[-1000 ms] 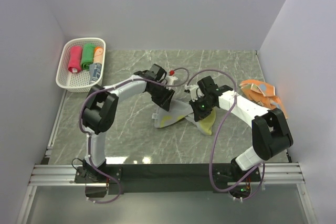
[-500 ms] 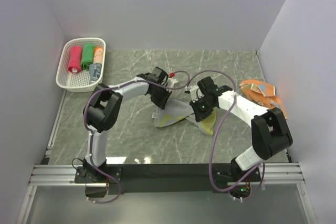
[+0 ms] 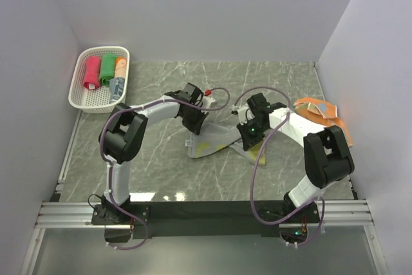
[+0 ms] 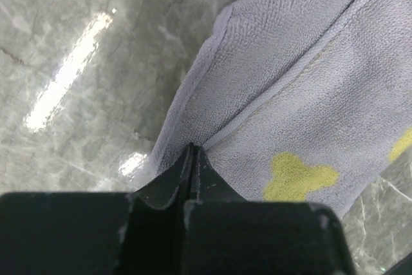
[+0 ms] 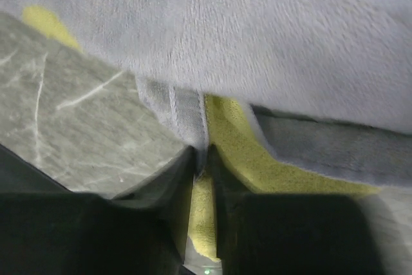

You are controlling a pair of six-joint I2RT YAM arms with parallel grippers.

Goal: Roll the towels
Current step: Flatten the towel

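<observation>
A grey towel (image 3: 215, 141) lies rumpled on the marbled grey-green tabletop (image 3: 154, 165), between the two hands. It is soft looped terry with a stitched hem, and yellow clover-like blotches show on it. In the left wrist view the towel (image 4: 309, 82) is folded along a raised seam that runs straight into the fingertips. The left hand (image 3: 194, 122) sits at the towel's back left corner. Its black fingers (image 4: 193, 159) are clenched flat together on that corner, just above the glossy tabletop (image 4: 77, 43).

The right hand (image 3: 248, 134) is at the towel's right edge. In its wrist view the towel (image 5: 257, 43) hangs as a fuzzy grey sheet across the top. A narrow fold of grey hem and yellow fabric drops between the fingers, and the hand (image 5: 205, 159) grips that fold. The yellow is probably the towel's other face, but the picture is too blurred to be sure.

Well to the towel's left, by the back wall, a white perforated plastic basket (image 3: 95, 99) holds four rolled towels (image 3: 107, 69): pink-red, green, orange and grey-blue. At the table's far right lies a loose heap of orange towels (image 3: 318, 111) with light-blue marks.
</observation>
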